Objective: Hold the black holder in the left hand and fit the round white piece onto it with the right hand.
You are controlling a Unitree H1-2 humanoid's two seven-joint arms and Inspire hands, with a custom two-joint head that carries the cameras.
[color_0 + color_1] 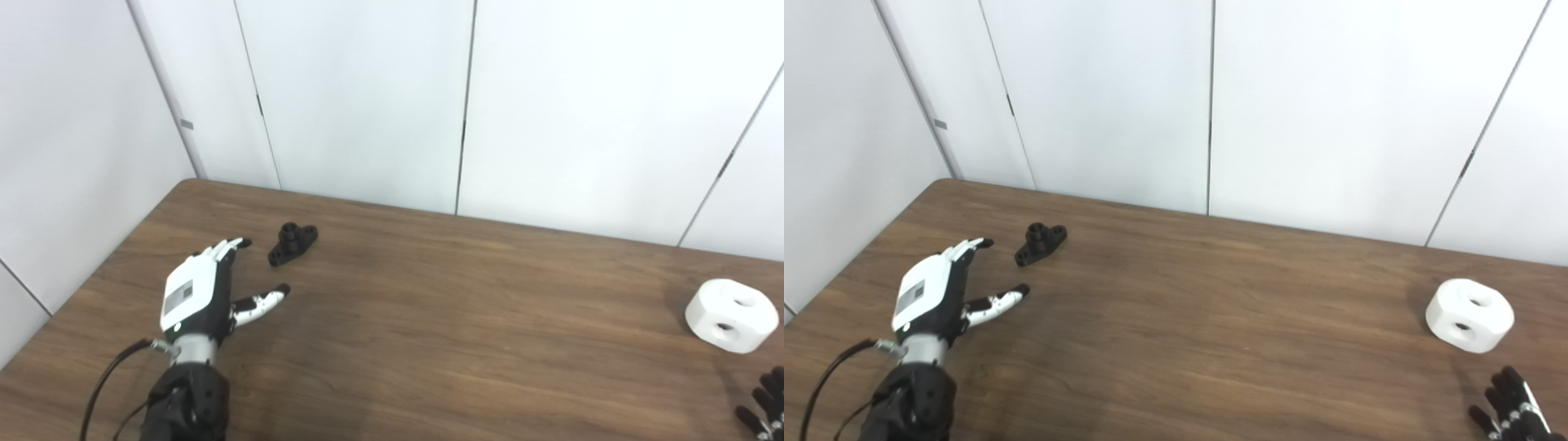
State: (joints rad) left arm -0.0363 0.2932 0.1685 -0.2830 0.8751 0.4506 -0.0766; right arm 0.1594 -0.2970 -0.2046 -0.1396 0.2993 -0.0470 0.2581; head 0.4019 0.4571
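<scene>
The black holder [293,243] lies on the brown table [429,318] at the far left, small, with a raised round boss. My left hand [202,288] is open and empty just to its near left, fingers and thumb spread, not touching it. The round white piece [731,315], with a hole on top and one in its side, sits at the far right. My right hand [1510,404] shows only as fingertips at the bottom right corner, spread apart and empty, a little nearer than the white piece. The holder also shows in the right eye view [1040,244].
White wall panels [367,92] stand right behind the table's far edge and along its left side. A black cable [101,383] loops from the left wrist. The wide middle of the table lies between the two parts.
</scene>
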